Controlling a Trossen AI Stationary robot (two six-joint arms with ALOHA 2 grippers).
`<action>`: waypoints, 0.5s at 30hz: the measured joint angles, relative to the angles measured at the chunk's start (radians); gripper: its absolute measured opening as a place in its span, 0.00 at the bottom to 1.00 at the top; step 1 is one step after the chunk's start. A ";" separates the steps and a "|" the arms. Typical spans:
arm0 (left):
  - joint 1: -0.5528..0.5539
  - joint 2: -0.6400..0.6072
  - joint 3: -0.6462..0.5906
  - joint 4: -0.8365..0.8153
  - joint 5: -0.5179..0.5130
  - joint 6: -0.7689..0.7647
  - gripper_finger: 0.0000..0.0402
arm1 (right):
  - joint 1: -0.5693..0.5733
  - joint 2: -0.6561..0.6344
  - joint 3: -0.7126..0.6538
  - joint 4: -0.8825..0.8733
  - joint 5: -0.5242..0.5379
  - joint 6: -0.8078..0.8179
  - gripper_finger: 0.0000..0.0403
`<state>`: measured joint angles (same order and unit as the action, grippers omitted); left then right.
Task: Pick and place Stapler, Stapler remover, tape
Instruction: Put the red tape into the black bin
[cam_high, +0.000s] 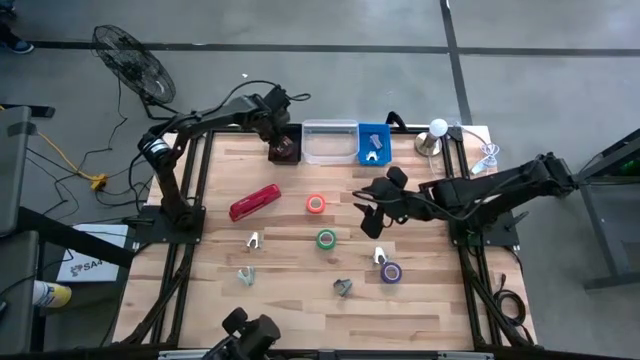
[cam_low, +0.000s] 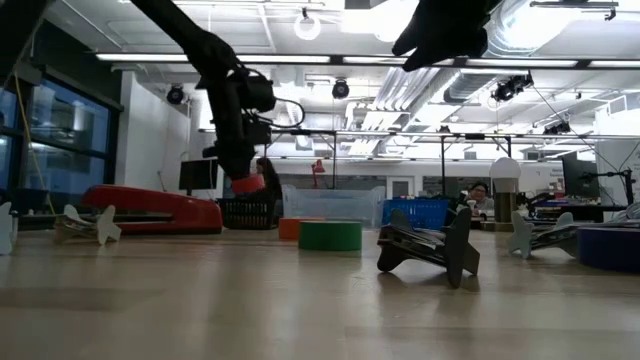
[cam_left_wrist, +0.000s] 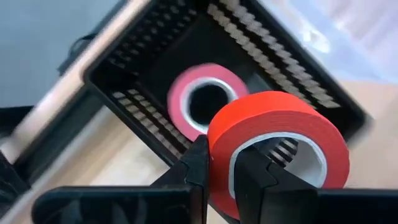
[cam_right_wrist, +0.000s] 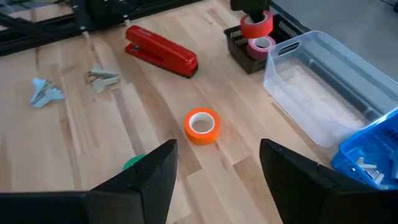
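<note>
Tape rolls are seen five times over: a red-orange roll (cam_left_wrist: 277, 149) is clamped by its wall between the closed fingers of the left gripper (cam_left_wrist: 217, 180), a pink roll (cam_left_wrist: 208, 99) lies flat inside the black basket (cam_high: 283, 150) directly beneath it, and three more lie on the table, namely an orange roll (cam_right_wrist: 201, 126), a green roll (cam_high: 327, 239), a purple roll (cam_high: 391, 272) and, beside the purple one, nothing else of that kind. That makes five on recount, and five is the number shown.

One stapler (cam_high: 255, 203) is present, long, narrow, glossy and bright red, laid flat on the wooden table (cam_high: 300, 310) well apart from both grippers, between the left arm's base and the orange roll. Four small metal staple removers are scattered across the near half of the table; one (cam_high: 253, 241) sits just below the stapler in the high view, another (cam_high: 343, 288) near the green roll.

Three containers are lined up along the far edge: the slotted black basket, a clear plastic bin (cam_high: 330, 142) and a blue bin (cam_high: 374, 143) in which small pale items are held.

The right gripper (cam_right_wrist: 217, 168) is held above the table's middle with its fingers spread and nothing between them; the orange roll lies just ahead of it.
</note>
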<state>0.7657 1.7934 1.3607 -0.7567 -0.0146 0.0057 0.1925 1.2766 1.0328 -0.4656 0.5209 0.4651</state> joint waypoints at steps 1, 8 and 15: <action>0.000 0.006 0.000 0.009 -0.007 -0.001 0.09 | -0.006 0.000 0.000 0.000 0.000 0.004 0.55; -0.010 0.030 -0.001 0.029 -0.105 0.036 0.09 | -0.032 0.000 0.000 0.000 -0.015 0.007 0.55; -0.070 0.031 -0.001 0.059 -0.165 0.137 0.09 | -0.046 0.000 0.000 0.000 -0.015 0.009 0.55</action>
<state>0.6953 1.8244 1.3598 -0.6977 -0.1798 0.1427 0.1467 1.2766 1.0328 -0.4652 0.5064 0.4744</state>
